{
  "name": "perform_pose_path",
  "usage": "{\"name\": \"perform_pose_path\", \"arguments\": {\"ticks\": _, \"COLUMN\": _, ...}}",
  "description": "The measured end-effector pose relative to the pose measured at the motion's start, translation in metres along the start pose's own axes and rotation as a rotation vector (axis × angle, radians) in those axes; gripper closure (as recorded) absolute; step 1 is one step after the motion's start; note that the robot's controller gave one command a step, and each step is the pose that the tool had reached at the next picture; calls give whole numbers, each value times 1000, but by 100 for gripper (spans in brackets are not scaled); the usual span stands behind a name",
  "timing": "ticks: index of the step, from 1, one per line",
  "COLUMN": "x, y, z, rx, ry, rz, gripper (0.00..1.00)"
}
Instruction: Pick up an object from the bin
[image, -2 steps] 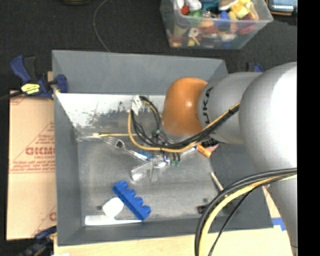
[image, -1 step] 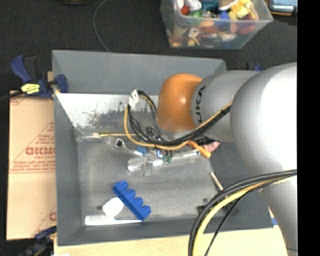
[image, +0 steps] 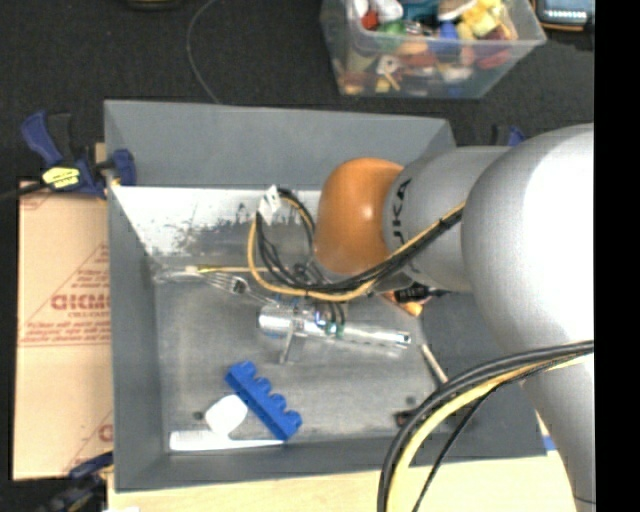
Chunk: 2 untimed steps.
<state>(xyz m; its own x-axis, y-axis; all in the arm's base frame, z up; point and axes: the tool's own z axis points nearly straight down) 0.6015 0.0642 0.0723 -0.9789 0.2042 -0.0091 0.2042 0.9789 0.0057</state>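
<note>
My gripper (image: 290, 328) is low over the middle of the bin floor, under the orange wrist cover. There is a shiny, tube-like thing (image: 372, 339) with small green fittings where the hoses end. Whether it belongs to the gripper, or whether the gripper touches it, I cannot tell. A blue toothed block (image: 263, 402) lies at a slant in front of the gripper. A white oval piece (image: 225, 413) rests against the block's left side.
A flat white stick (image: 215, 440) lies along the front wall. A thin wooden stick (image: 433, 363) leans at the right wall. A pale fork-like thing (image: 213, 279) lies at the back left, and a small orange thing (image: 411, 297) peeks out under the arm.
</note>
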Motion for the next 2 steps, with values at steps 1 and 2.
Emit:
{"name": "perform_pose_path", "arguments": {"ticks": 1, "x": -12, "y": 1, "z": -3, "rx": -2, "ry": -13, "rz": -18, "gripper": 0}}
{"name": "perform_pose_path", "arguments": {"ticks": 2, "x": -3, "y": 0, "z": -1, "rx": -2, "ry": -3, "rz": -4, "gripper": 100}}
